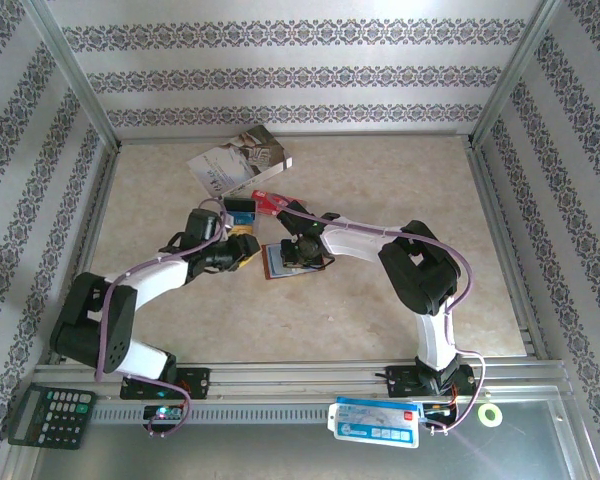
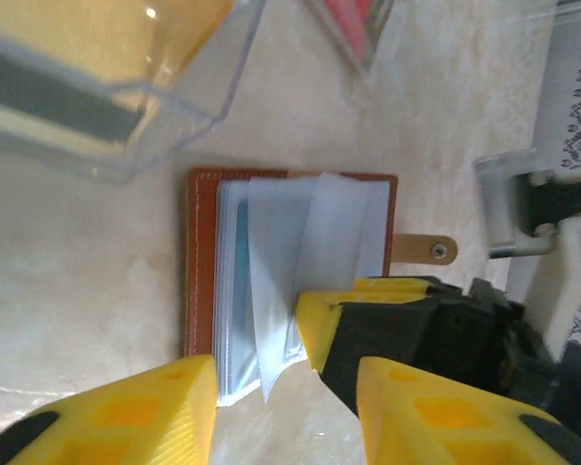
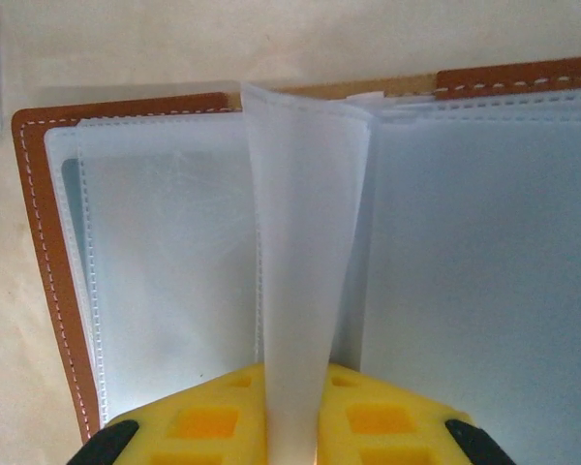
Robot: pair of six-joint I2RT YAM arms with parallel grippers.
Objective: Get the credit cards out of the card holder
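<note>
The card holder [image 1: 283, 262] lies open, brown cover down, near the middle of the bench [image 1: 400, 180], with its frosted sleeves fanned upward. My right claw [image 3: 292, 412] is pressed together on one upright sleeve [image 3: 300, 242], pinching its free edge between my yellow fingers, while my left claw [image 2: 286, 387] hangs spread over one end of the holder. A clear plastic case [image 2: 126, 107] sits just beyond the holder toward the bench's far edge, and a white-grey booklet [image 1: 238, 160] lies near that edge.
</note>
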